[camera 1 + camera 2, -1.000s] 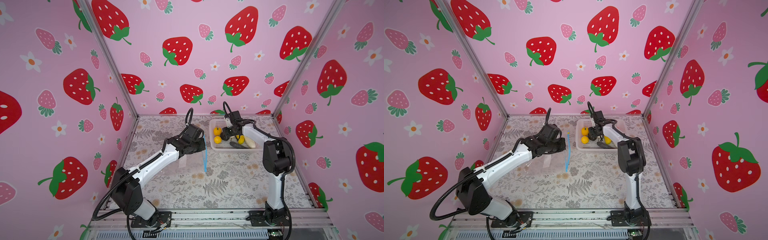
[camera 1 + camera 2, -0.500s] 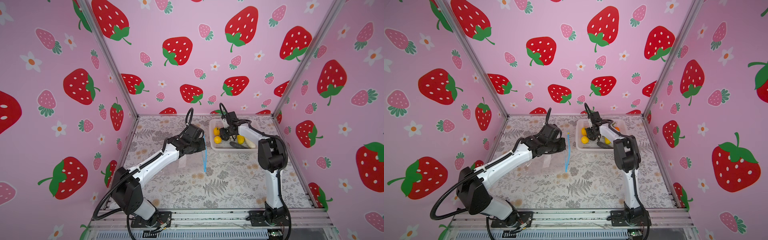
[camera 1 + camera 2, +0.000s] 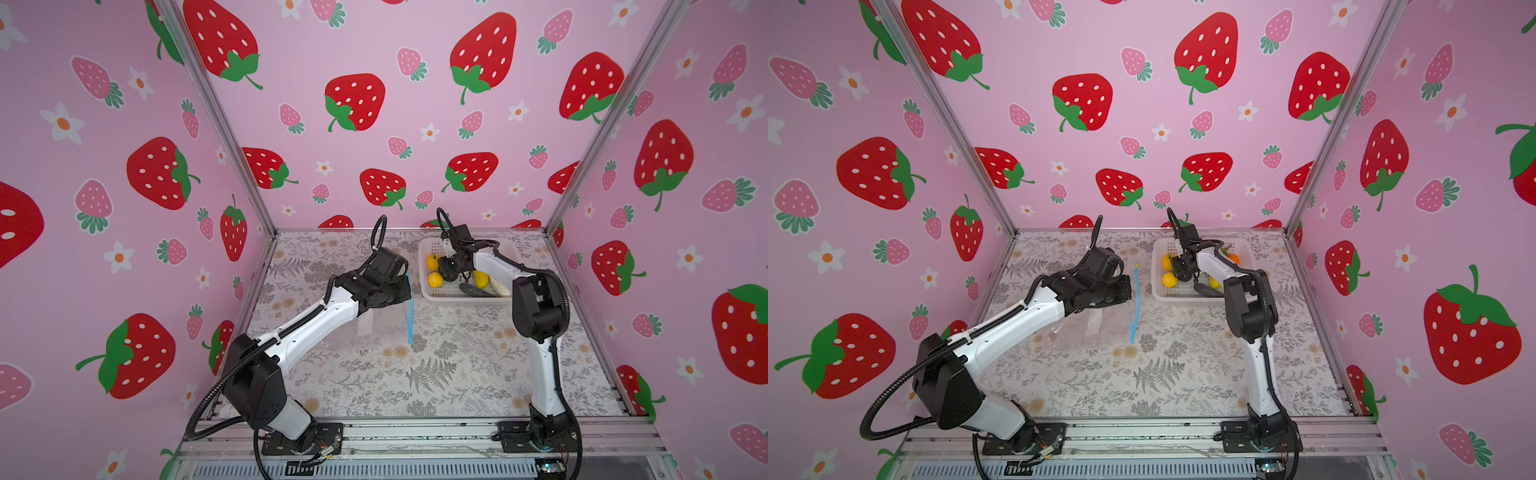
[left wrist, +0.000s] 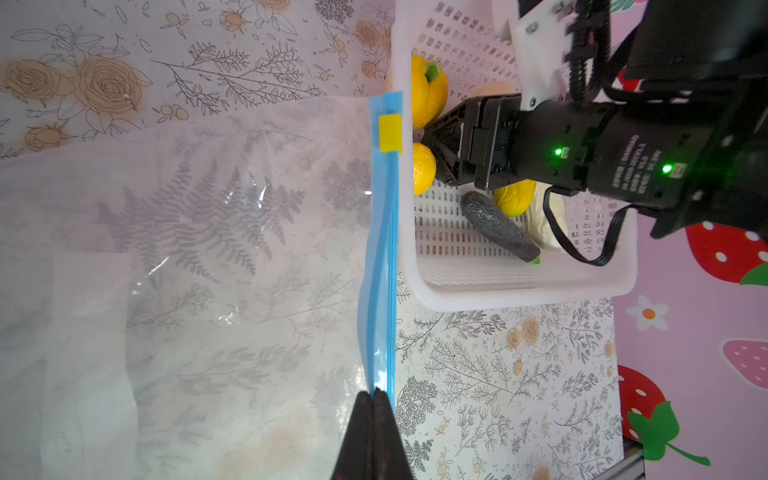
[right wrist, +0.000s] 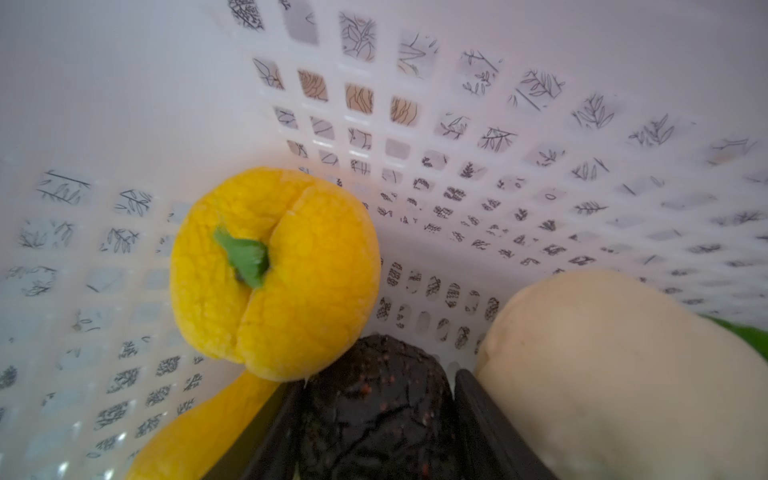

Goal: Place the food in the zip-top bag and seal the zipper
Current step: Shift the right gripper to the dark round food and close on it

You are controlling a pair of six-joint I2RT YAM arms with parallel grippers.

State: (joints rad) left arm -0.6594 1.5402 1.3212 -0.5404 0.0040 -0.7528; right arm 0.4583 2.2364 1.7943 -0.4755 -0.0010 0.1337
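Zip-top bag [image 4: 199, 249], clear and crinkly, lies on the floral surface [image 3: 436, 374], left of centre in both top views. Its light blue zipper [image 4: 384, 257] edge faces a white perforated basket [image 4: 519, 297] just beside it. The left gripper [image 4: 376, 399] has its fingers closed on the zipper strip near its middle, away from the small yellow tab. The right gripper [image 5: 378, 380] is down inside the basket. Its fingers sit either side of a dark, cracked food piece [image 5: 374, 424], touching it or nearly so. Whether they hold it firmly cannot be told.

The step in hand looks like picking a first piece. To do it well, the fingers should close on the dark piece alone, squarely across its middle. They should not catch the yellow pepper [image 5: 274, 270] close against one side or the cream-white piece [image 5: 602, 365] on the other. The lift should clear the basket wall before any move toward the bag. The left fingers probably need to raise the strip so the mouth gapes, because in the left wrist view its layers bow only slightly apart.

Containers: the bag shows no food inside. The basket holds everything seen:
- the pepper
- a second yellow piece [image 4: 424, 170]
- a third yellow piece [image 4: 513, 199]
- a long dark grey piece [image 4: 496, 224]
- the cream-white piece
- an orange piece [image 3: 1234, 258] at the far side
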